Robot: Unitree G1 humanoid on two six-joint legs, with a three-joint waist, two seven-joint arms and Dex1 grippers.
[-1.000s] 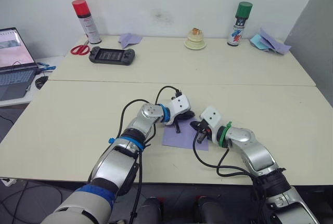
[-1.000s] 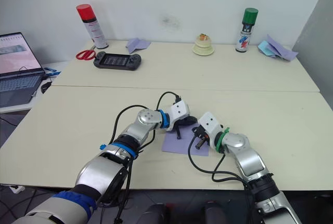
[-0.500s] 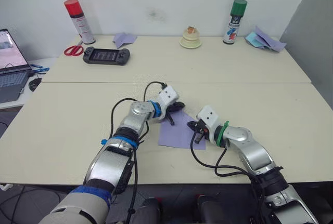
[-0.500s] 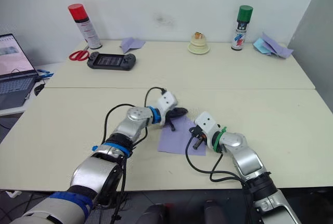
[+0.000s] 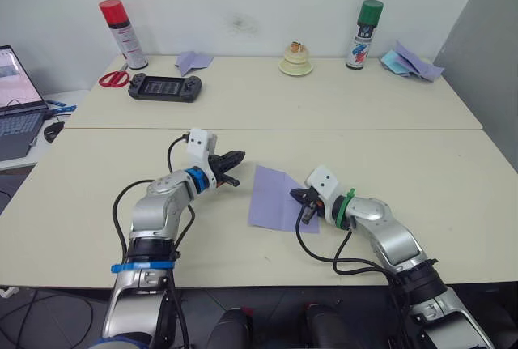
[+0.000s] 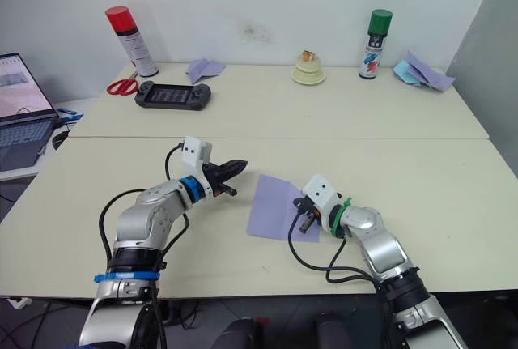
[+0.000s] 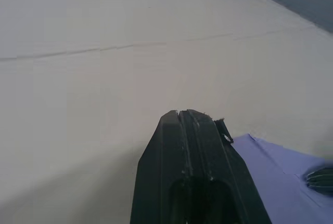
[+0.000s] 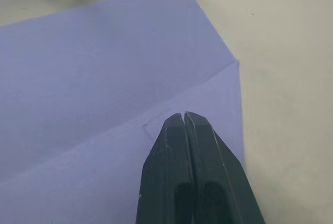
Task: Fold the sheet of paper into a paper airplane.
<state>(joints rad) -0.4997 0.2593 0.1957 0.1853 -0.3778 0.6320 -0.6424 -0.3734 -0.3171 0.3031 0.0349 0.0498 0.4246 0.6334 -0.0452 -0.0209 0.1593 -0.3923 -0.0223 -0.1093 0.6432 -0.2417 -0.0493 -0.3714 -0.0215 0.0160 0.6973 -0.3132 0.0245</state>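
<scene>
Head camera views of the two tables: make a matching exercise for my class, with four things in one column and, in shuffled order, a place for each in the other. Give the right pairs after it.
Things
1. sheet of paper
2. game console
3. green-capped spray can
4. left gripper

Places
A. far table, beside the red scissors
B. near table, under the tip of the right gripper
C. far table, between the cream dish and the pile of papers
D. above the near table, apart from the sheet

Right pairs: 1-B, 2-A, 3-C, 4-D
</scene>
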